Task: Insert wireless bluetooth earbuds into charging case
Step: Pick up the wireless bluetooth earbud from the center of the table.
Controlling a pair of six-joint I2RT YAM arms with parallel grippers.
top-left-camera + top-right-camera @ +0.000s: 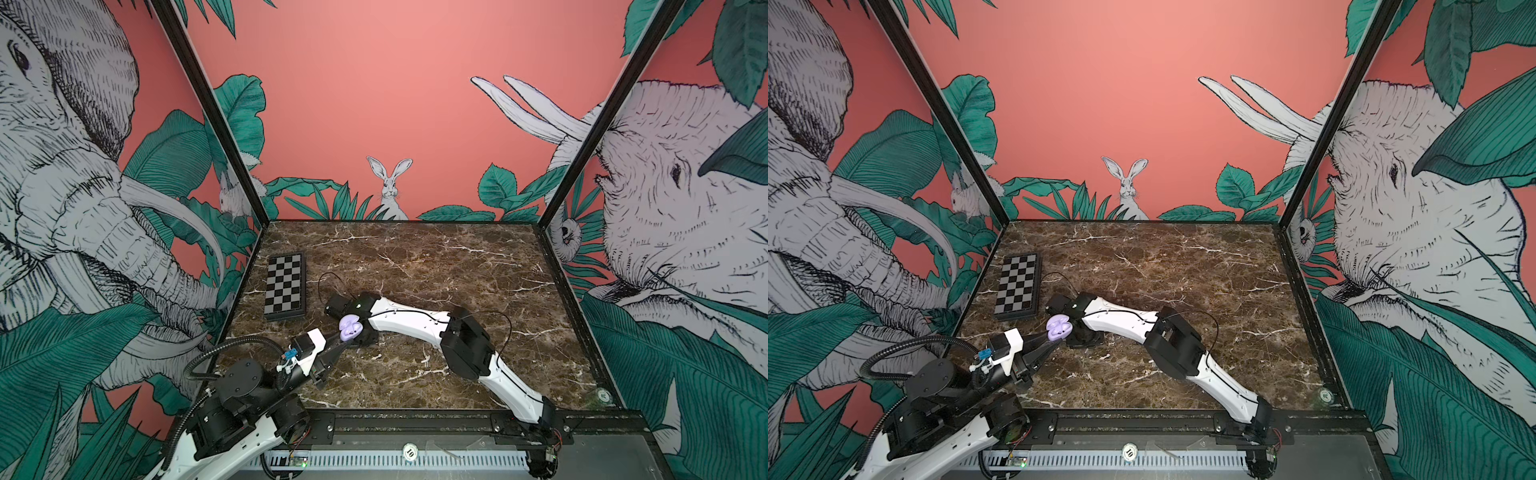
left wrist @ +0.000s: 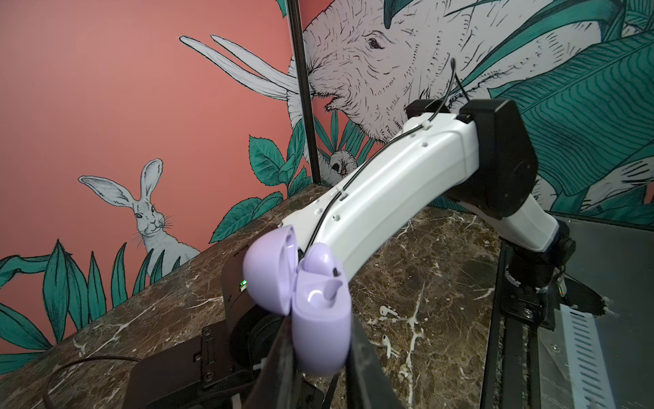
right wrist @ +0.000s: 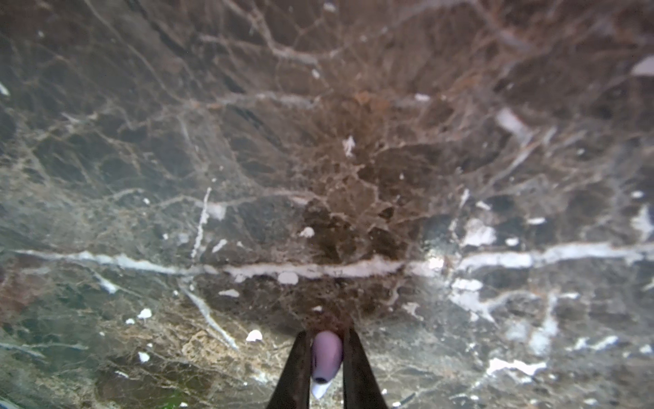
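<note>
My left gripper [image 2: 318, 340] is shut on the lilac charging case [image 2: 320, 333], holding it above the table with its lid [image 2: 269, 272] open. One lilac earbud [image 2: 327, 283] sits in the case. In both top views the case [image 1: 350, 327] [image 1: 1059, 328] hangs at my left gripper's [image 1: 344, 338] tip, right beside the right wrist. My right gripper [image 3: 326, 341] points down close to the marble, shut on a second lilac earbud [image 3: 326, 350]. Two white earbuds [image 2: 387, 311] [image 2: 385, 344] lie on the marble beyond the case.
A folded black-and-white chessboard [image 1: 286, 286] [image 1: 1018, 286] lies at the table's back left. The right arm [image 1: 415, 320] stretches across the middle of the table. Patterned walls close in three sides, and a black rail [image 1: 415, 428] runs along the front edge.
</note>
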